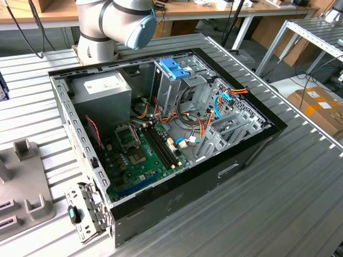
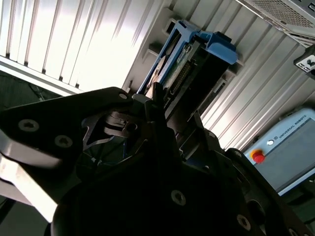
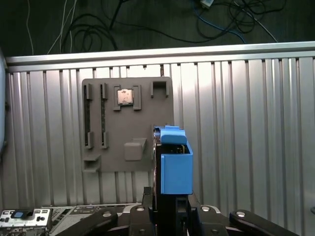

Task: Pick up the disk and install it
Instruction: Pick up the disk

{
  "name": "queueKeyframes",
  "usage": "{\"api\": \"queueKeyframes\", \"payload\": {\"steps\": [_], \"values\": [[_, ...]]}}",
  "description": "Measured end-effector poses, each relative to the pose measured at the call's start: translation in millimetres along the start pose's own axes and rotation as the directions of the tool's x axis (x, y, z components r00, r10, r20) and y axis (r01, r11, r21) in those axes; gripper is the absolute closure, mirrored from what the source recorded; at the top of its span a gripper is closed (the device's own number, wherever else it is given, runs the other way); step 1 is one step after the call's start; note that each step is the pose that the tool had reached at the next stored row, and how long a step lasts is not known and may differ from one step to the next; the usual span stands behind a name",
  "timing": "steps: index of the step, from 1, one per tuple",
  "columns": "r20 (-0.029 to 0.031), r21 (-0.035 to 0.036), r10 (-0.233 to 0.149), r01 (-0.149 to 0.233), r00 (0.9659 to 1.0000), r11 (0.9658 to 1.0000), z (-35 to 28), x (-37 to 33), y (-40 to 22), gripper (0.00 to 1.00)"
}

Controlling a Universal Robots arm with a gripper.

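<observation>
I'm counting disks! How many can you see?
1. The disk is held on edge in the gripper in the first wrist view. More may be hidden inside the computer case.

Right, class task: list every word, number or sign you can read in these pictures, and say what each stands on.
Only one line can be read with confidence.
White label on the grey power supply: print too small.
Labels on the cardboard box: blurred.
Line of print on the grey pendant: "UNIVERSAL ROBOTS".
The disk, held in the gripper: no print shows.
</observation>
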State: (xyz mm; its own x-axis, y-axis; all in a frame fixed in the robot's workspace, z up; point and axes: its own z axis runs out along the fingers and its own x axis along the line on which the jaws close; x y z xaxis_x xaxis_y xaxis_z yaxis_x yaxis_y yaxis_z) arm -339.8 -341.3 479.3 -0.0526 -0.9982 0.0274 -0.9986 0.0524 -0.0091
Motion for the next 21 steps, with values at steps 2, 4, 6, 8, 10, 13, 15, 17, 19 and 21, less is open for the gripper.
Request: {"api": "queueKeyframes", "payload": {"steps": [2,4,6,8,10,13,15,17,19,21], "values": [[-0.0001,-0.0001,0.0,0.0,1.0,1.0,0.0,-0.3,-5.2,0.65],[0.0,-0.0001,0.0,0.0,1.0,1.0,0.0,-0.6,-10.9,0.65],[0.0,-0.0001,0.0,0.0,1.0,1.0,0.1,-1.0,-17.9,0.65],[-0.0001,-0.0001,0.0,0.0,1.0,1.0,0.1,-1.3,-24.0,0.65],[-0.0001,-0.0001,0.0,0.0,1.0,1.0,0.1,-1.6,-28.5,0.65],[0.0,0.0001,0.0,0.0,1.0,1.0,0.3,-1.9,-34.9,0.65],[0.0,0.0,0.0,0.0,1.0,1.0,0.3,-2.2,-40.0,0.65],[-0.0001,-0.0001,0.0,0.0,1.0,1.0,0.3,-2.5,-45.2,0.65],[0.0,0.0,0.0,0.0,1.0,1.0,0.4,-2.7,-50.8,0.65],[0.0,0.0,0.0,0.0,1.0,1.0,0.4,-3.0,-54.9,0.65]]}}
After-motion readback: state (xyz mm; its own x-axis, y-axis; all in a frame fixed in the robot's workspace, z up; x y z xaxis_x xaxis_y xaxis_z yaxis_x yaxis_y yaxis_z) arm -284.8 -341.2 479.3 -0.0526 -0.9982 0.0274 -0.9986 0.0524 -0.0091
